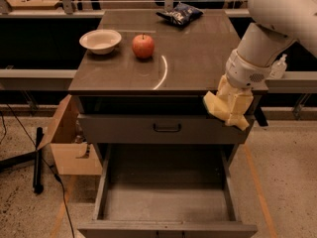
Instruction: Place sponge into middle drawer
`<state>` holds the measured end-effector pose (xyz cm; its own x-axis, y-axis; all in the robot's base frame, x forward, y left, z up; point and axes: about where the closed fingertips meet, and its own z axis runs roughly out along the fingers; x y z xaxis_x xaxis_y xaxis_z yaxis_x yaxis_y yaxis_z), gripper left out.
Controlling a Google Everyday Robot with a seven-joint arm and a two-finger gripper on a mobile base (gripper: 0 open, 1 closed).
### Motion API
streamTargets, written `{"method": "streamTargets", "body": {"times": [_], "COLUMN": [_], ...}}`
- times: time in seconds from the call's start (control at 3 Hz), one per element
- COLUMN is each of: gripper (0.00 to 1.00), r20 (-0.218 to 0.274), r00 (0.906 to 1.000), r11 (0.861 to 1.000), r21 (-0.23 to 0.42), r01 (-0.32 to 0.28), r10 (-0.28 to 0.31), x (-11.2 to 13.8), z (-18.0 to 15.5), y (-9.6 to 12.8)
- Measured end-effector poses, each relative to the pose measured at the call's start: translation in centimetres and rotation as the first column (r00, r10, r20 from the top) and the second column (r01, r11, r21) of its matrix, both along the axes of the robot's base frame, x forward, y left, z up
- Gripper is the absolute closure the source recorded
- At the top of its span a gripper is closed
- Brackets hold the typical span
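Note:
My gripper [233, 114] hangs from the white arm at the cabinet's right front corner, in front of the closed drawer front [148, 129]. It is shut on the pale yellow sponge [212, 104], which sticks out to the left between the cream fingers [238, 108]. The middle drawer [102, 182] is pulled open below, its bare grey floor showing. The sponge is held in the air above the drawer's right rear part.
On the cabinet top [193, 58] are a white bowl [100, 40], a red apple [143, 46] and a dark snack bag [179, 14]. A cardboard box [69, 145] stands left of the cabinet. A small bottle [279, 67] stands on the shelf behind the arm.

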<state>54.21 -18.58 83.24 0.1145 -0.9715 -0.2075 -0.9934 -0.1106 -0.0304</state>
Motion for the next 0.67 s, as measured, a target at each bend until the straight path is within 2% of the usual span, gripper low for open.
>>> {"method": "streamTargets", "body": {"times": [0.33, 0.67], "gripper": [1.0, 1.0], "r20": [-0.039, -0.093], "r00": [0.9974, 0.99], "r11": [0.997, 0.979], "r21": [0.038, 0.166], "r01": [0.062, 0.121], "r10": [-0.06, -0.106], "x": [-1.2, -3.6], "z": [-2.9, -8.8], "y": [-0.6, -0.2]}}
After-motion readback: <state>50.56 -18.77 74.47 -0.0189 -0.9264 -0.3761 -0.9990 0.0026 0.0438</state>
